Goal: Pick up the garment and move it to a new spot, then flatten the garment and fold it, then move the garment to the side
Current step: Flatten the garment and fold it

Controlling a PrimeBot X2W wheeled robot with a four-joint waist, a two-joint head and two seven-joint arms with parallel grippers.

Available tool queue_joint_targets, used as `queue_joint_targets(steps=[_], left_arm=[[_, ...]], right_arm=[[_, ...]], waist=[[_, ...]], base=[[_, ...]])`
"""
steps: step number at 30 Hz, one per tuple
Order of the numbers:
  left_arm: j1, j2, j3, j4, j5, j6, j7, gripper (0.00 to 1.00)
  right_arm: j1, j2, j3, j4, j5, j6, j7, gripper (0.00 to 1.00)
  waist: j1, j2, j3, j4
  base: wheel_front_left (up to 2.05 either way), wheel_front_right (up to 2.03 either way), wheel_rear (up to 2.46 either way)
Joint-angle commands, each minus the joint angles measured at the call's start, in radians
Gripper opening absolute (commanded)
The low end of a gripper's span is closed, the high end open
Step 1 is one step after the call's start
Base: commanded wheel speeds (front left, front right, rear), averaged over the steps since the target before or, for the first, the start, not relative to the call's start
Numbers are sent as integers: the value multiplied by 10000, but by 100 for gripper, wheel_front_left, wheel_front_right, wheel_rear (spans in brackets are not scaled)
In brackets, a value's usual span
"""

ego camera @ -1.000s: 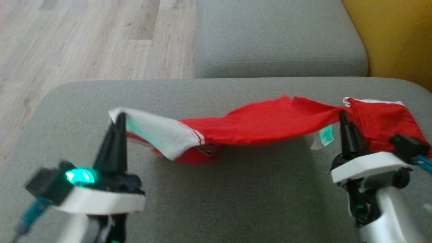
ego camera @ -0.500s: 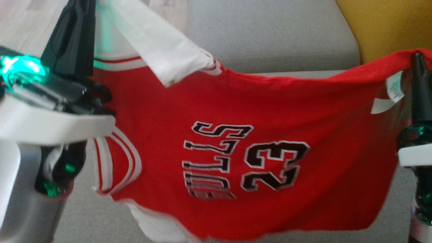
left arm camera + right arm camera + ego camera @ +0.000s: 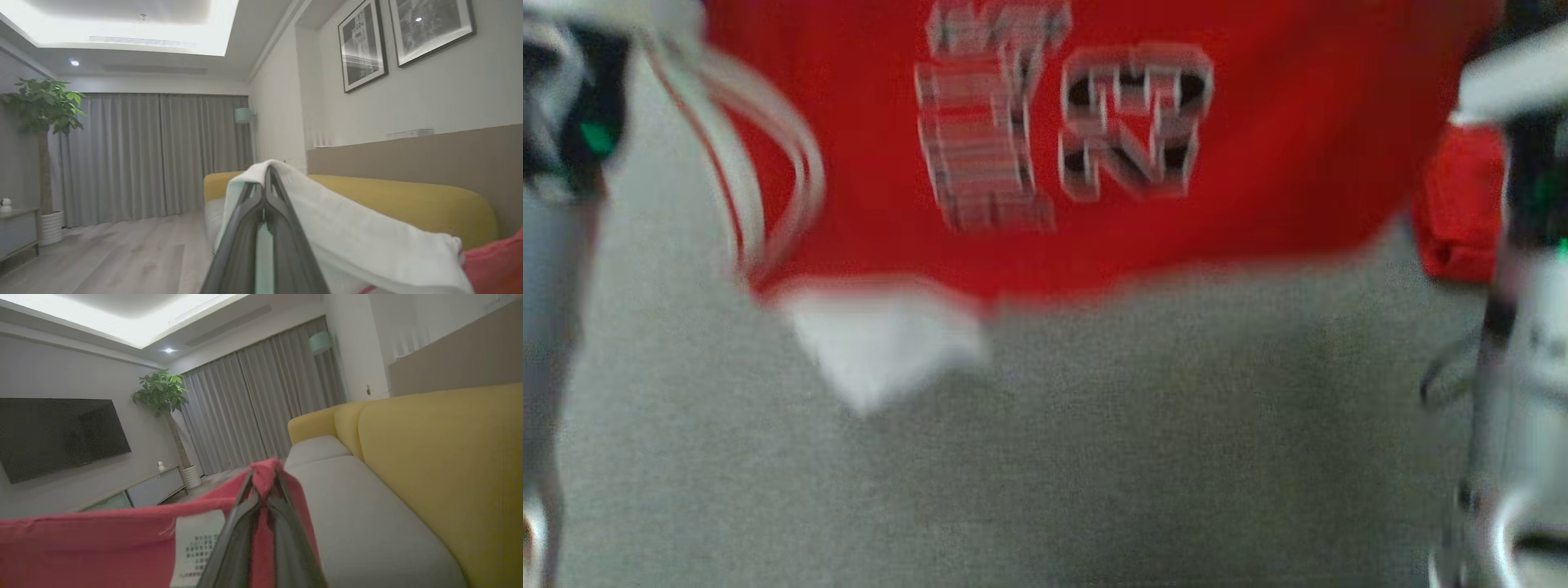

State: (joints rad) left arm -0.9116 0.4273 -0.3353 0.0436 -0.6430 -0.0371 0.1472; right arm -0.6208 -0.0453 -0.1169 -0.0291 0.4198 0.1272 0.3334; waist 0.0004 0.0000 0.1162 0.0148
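Head view: one red short-sleeved jersey (image 3: pixel 1282 147) with white trim and black lettering is hanging, blurred, over the grey fabric sofa seat (image 3: pixel 1111 457). Its lettering is sitting nearer the top edge than half a second ago.
Left wrist view: one left end effector (image 3: pixel 266 181) is pinching the jersey's white sleeve, fingers pressed together.
Right wrist view: one right end effector (image 3: pixel 265 479) is pinching the red edge beside one white label (image 3: pixel 198 539).

Garment (image 3: pixel 1282 139) above sofa seat (image 3: pixel 1143 457)
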Motion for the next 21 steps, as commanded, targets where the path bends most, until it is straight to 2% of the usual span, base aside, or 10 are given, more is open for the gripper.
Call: queue_joint_targets(steps=[1, 5, 9, 10, 14, 21], left_arm=[[-2013, 237, 365, 914, 552, -112, -456, 0], [-3703, -100, 103, 2493, 1168, -270, -1221, 0], [-4815, -584, -277, 3776, 1585, -426, -1989, 0], [-4815, -584, -277, 3776, 1585, -426, -1989, 0], [-5062, -1077, -475, 4731, 1565, -545, -2688, 0], [-3818, -1600, -910, 5718, 1168, -794, -3590, 0]], right_arm=[[-2291, -49, 373, 1115, -805, 35, -691, 0], [-4517, -107, 566, 3257, -2160, 35, -1806, 0], [-5948, -193, 534, 5042, -3247, 35, -2766, 0], [-5948, -193, 534, 5042, -3247, 35, -2766, 0], [-6538, -204, 223, 6468, -3872, 35, -3582, 0], [-5979, -150, -62, 8645, -4256, 35, -4636, 0]], waist=[[-4, 0, 1495, -249], [-4, 0, 2315, -141], [-4, 0, 2969, 145], [-4, 0, 2969, 145], [-4, 0, 3553, 394], [-4, 0, 4036, 662]], base=[[0, 0, 0], [0, 0, 0], [0, 0, 0], [0, 0, 0], [0, 0, 0], [0, 0, 0]])
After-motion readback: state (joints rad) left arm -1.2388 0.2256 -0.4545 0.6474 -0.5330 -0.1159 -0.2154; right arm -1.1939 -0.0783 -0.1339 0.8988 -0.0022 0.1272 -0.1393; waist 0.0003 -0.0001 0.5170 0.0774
